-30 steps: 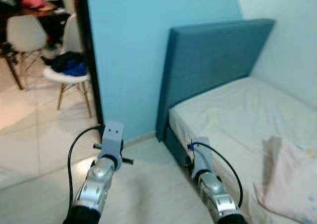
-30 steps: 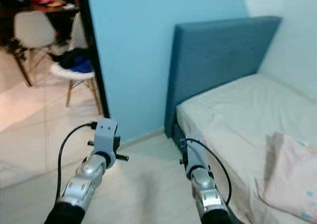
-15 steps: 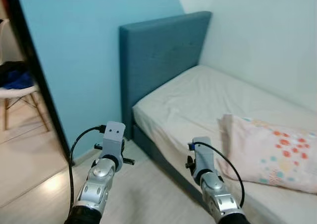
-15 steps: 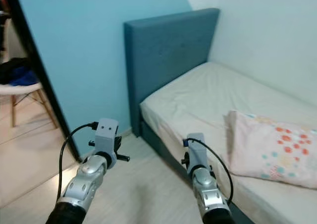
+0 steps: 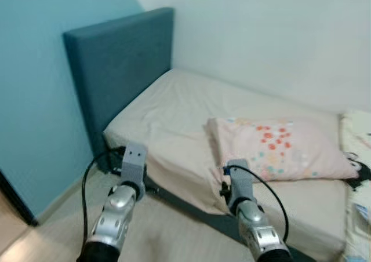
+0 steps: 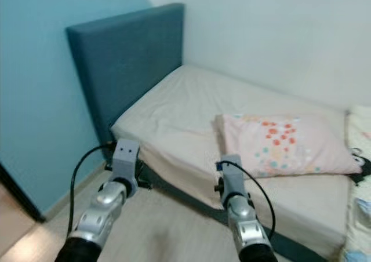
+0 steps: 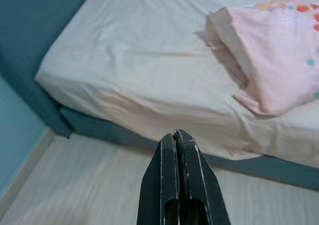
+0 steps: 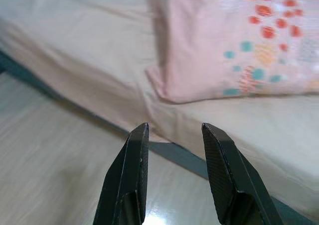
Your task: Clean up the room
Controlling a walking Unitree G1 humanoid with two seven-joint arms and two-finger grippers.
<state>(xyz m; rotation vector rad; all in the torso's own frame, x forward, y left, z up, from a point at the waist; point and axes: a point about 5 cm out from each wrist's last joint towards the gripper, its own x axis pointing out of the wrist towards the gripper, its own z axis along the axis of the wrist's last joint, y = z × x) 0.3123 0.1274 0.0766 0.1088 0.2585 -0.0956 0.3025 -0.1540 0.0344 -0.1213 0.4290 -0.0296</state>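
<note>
L tool [image 7: 180, 144]: fingers pressed together, empty, over the floor [image 5: 174, 227] short of the bed [image 5: 174, 117]. R tool [image 8: 174, 145]: fingers parted, empty, facing the bed edge. Pillow [image 5: 278, 149] lies mid-bed, just ahead of R tool, long axis running along the mattress away from the headboard [image 5: 116, 59]. R arm is nearer.

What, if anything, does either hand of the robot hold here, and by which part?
Nothing is held. The left hand is shut on nothing above the floor; the right hand is open, short of the pillow.
</note>
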